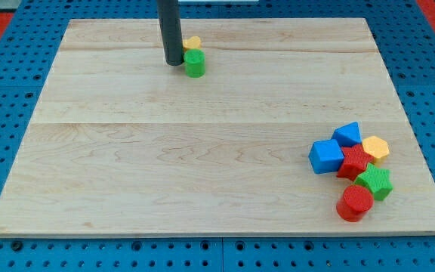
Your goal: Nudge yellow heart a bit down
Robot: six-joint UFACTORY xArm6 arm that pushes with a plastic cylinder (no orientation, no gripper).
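Eight small coloured blocks sit on the pale wooden surface (202, 151), split into two groups that lie well apart. Near the view's top edge, left of centre, the yellow heart-shaped block (192, 43) is mostly hidden: only its upper part shows above the green cylinder block (195, 63), which touches it on the view's bottom side. The dark straight rod comes down just to the left of this pair, and my tip (174, 63) rests on the surface just beside the green cylinder, at its left. There is no jawed end effector here, only the rod, so nothing is held. Only a narrow strip of board separates the yellow heart from the surface's top edge, while below the green cylinder a wide stretch of bare wood runs to the bottom edge.

Six blocks crowd the view's lower right, close to the right edge: a blue cube (326, 156), a second blue block (347, 134) above it, a yellow hexagonal block (375, 148), a red star-shaped block (354, 162), a green star-shaped block (374, 183) and a red cylinder block (354, 203) nearest the bottom edge. Around the board lies a blue perforated base (6, 91).
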